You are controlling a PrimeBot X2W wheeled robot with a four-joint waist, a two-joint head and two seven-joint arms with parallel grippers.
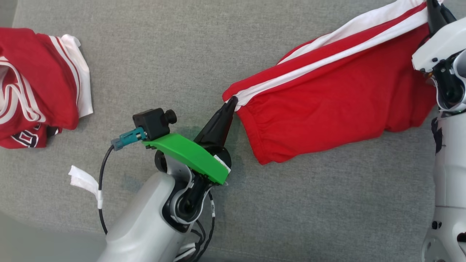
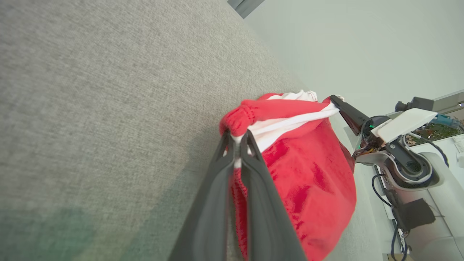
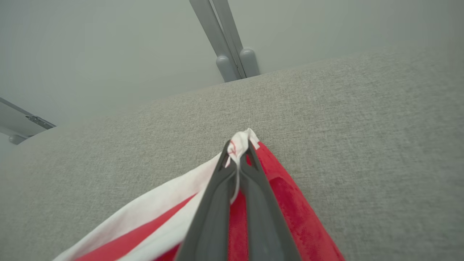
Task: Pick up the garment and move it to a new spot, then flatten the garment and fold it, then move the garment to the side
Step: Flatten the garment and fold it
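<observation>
Left fingers [image 1: 227, 109] and right fingers [image 1: 434, 14] each clamp the red shorts [image 1: 327, 98]; lettering on the heaped jersey [image 1: 36, 80] is unreadable

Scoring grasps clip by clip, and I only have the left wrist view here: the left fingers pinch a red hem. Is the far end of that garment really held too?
Observer: Yes. In the right wrist view the right fingers are shut on a white-trimmed corner of the red garment.
Operator: Bunched or spread between the arms?
Observer: The head view shows it pulled out long between the left fingers and the right ones, white stripes along its upper edge.
Operator: Anything else around?
Observer: A second red-and-white garment lies crumpled at the left edge of the grey surface, apart from the held one.
</observation>
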